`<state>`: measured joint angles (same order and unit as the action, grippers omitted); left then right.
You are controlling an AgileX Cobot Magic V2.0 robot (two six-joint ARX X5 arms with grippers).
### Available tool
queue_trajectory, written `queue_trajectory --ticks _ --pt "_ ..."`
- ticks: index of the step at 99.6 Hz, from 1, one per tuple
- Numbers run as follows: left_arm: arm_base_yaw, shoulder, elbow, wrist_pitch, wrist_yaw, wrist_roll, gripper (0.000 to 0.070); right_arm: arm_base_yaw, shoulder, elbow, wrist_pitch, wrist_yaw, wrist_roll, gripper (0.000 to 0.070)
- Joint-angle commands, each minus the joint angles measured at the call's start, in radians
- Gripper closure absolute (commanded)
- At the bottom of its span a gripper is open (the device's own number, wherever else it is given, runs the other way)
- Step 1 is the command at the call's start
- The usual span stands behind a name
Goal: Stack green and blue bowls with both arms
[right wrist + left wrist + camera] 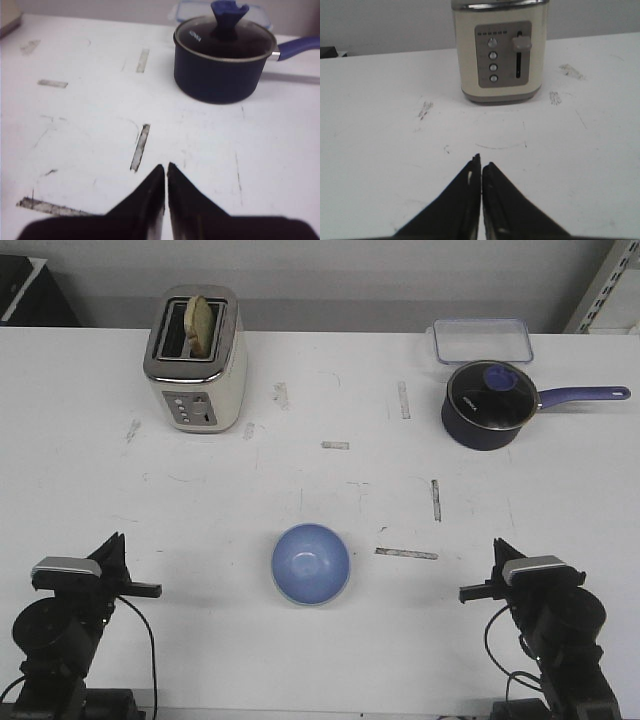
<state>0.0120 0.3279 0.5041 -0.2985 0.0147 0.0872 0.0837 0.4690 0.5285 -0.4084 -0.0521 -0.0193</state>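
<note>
The light blue bowl [311,563] sits upright on the white table [320,490], near the front and midway between the arms. No green bowl shows apart from it in any view. My left gripper [150,589] is raised at the front left, well left of the bowl, shut and empty; in the left wrist view [481,165] its jaws are pressed together over bare table. My right gripper [468,592] is raised at the front right, well right of the bowl, shut and empty; the right wrist view [166,167] shows the same.
A cream toaster [195,360] with a slice of bread in it stands at the back left, also in the left wrist view [501,50]. A dark navy lidded saucepan [487,405] and a clear plastic container [482,339] are at the back right. Tape marks dot the table.
</note>
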Motion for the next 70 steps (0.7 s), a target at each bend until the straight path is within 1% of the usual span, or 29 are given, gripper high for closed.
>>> queue_trajectory --ticks 1,70 --pt "0.002 -0.004 0.008 0.006 0.0 0.003 0.0698 0.0 0.003 0.008 0.019 0.0 -0.008 0.07" --pt "0.002 -0.036 0.008 0.009 0.0 0.0 0.0698 0.0 0.003 0.008 0.019 0.0 -0.008 0.07"
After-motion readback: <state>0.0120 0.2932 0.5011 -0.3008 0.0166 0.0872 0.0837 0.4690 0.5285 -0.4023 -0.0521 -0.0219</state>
